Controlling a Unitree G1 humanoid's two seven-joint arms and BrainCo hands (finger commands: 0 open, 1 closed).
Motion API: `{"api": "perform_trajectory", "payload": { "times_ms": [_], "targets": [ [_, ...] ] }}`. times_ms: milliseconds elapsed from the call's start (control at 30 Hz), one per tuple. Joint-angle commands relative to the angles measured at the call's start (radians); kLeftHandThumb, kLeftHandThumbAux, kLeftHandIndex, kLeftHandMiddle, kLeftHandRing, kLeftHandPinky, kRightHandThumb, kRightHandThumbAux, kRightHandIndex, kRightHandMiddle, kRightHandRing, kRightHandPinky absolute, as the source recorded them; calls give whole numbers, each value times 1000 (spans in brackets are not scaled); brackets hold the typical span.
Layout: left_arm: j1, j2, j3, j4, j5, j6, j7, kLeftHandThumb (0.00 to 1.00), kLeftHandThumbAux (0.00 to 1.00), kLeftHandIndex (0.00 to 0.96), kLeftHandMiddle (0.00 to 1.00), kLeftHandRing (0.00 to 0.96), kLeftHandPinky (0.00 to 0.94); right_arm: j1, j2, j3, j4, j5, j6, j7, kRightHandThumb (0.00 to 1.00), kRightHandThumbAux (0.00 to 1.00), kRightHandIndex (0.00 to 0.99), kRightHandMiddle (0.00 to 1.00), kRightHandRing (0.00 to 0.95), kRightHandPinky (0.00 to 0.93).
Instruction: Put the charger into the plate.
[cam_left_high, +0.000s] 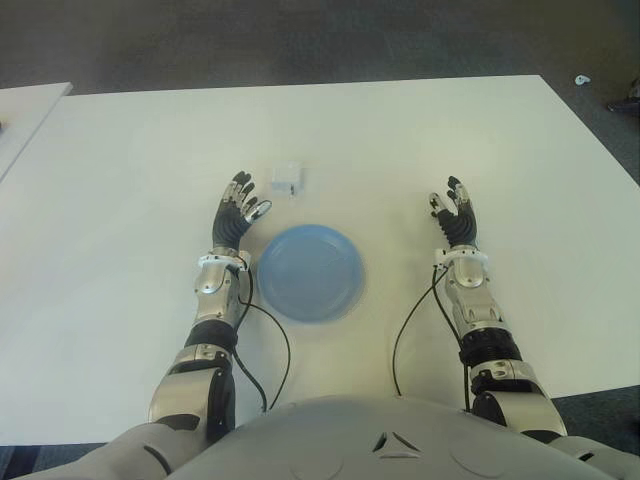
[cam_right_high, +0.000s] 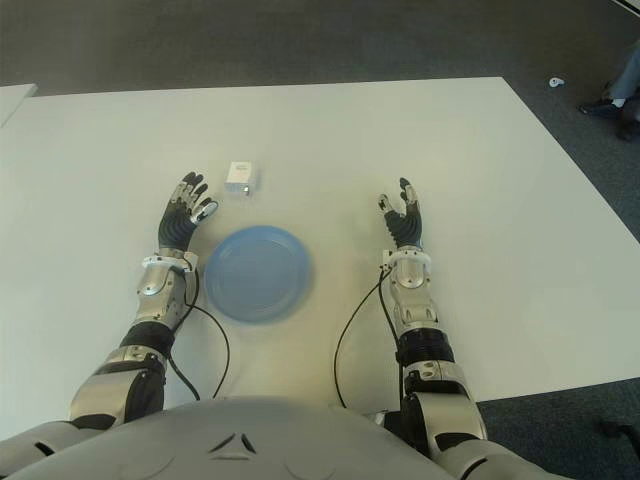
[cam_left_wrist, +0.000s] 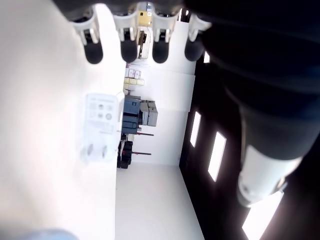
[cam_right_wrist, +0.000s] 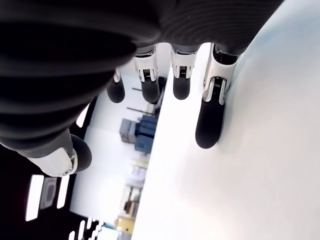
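One charger (cam_left_high: 287, 179), one plate (cam_left_high: 310, 272) and two robot hands are all that sit over the white tabletop (cam_left_high: 120, 180). The charger is a small white block with a little darker detail at its near edge; in the left wrist view its flat face carries faint grey marks and two short prongs show at one end. It lies on the bare tabletop, left of centre in the head views, just above the plate's upper left rim and apart from it. The plate is round, pale blue and shallow, sitting near the middle of the frame.

The left robot hand (cam_left_high: 236, 212) shows just left of the plate and just below-left of the charger, fingers spread and holding nothing. The right robot hand (cam_left_high: 456, 214) shows well to the right of the plate, fingers likewise extended and holding nothing.

Grey carpet (cam_left_high: 300, 40) runs across the top of the frame beyond the tabletop's far edge, and a second white table (cam_left_high: 25, 110) edge shows at upper left.
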Motion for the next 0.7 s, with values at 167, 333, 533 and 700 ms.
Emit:
{"api": "perform_trajectory", "payload": {
  "times_ms": [167,333,533,700],
  "targets": [
    [58,-38,-41,-188,49,183,121,277,734,28,99,97,129,24,28,13,28,-1,20,2,310,494,22,10,23,94],
    [43,-34,-71,-272,112,234,200,357,700,44,112,117,153,22,31,15,31,-1,19,-1,300,487,21,10,25,94],
    [5,-14,-123,-440,250,387,332,464,623,86,135,142,177,32,34,18,23,-3,16,-2,302,495,22,9,23,89],
    [-56,21,-142,-498,318,489,370,545,537,115,164,169,210,44,37,18,12,-1,13,-1,320,506,26,10,23,91]
  ]
}}
